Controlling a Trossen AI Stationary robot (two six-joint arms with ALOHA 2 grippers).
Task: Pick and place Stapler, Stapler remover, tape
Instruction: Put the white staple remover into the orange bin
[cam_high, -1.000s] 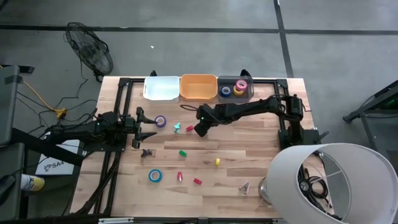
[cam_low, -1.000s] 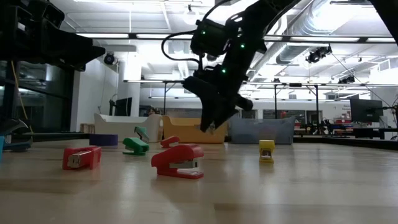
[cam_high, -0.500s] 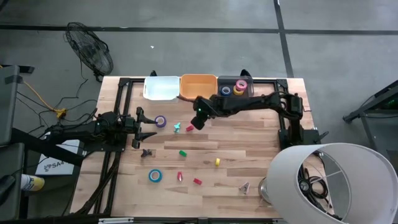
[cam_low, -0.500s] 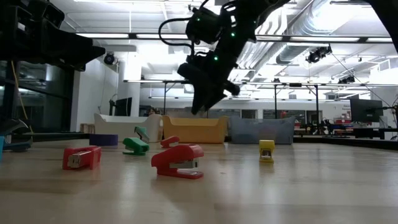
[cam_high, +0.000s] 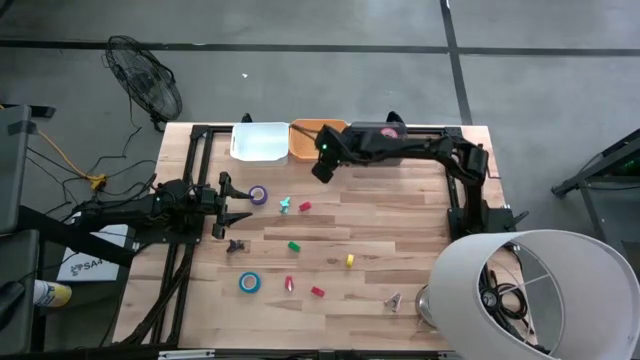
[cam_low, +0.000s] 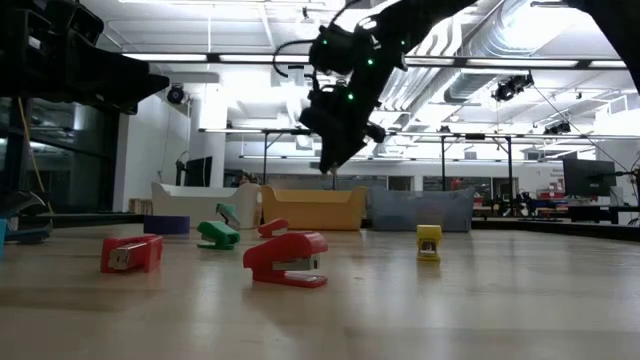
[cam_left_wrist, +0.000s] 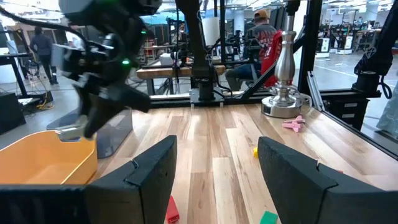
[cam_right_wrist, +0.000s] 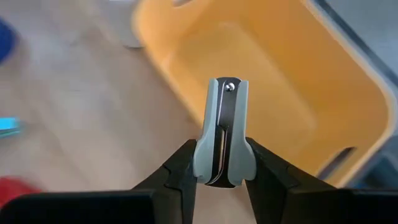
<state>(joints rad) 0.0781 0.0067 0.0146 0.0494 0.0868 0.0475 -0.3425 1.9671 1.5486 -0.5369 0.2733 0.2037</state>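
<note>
My right gripper (cam_high: 322, 169) is shut on a pale grey stapler remover (cam_right_wrist: 222, 134) and hangs over the near rim of the orange bin (cam_high: 303, 138). The low view shows it (cam_low: 333, 158) high above the table. On the wood lie a purple tape (cam_high: 259, 195), a blue tape (cam_high: 249, 283), small red (cam_high: 305, 206), green (cam_high: 294, 245) and yellow (cam_high: 350, 261) staplers, and a pink stapler remover (cam_high: 394, 300). My left gripper (cam_high: 236, 201) waits open at the table's left side, its fingers level and with nothing between them (cam_left_wrist: 217, 180). My right gripper pinches the stapler remover's wide end (cam_right_wrist: 221, 173) between its two fingers. The narrow riveted end (cam_right_wrist: 229, 87) points away from the fingers, along them. The fingers slant down from the table's right side. The remover is lifted clear, above the orange bin's near rim (cam_right_wrist: 186, 81).
A white bin (cam_high: 259, 141) stands left of the orange one along the far edge. My right arm covers most of the dark bin (cam_high: 395, 133) on its right. A large white lampshade (cam_high: 530, 295) overhangs the near right corner. A small black piece (cam_high: 236, 245) lies near my left gripper.
My right gripper has gone up and toward the table's far edge, from above the middle of the table to the orange bin's near rim. It carried the stapler remover along and has rolled at the wrist.
</note>
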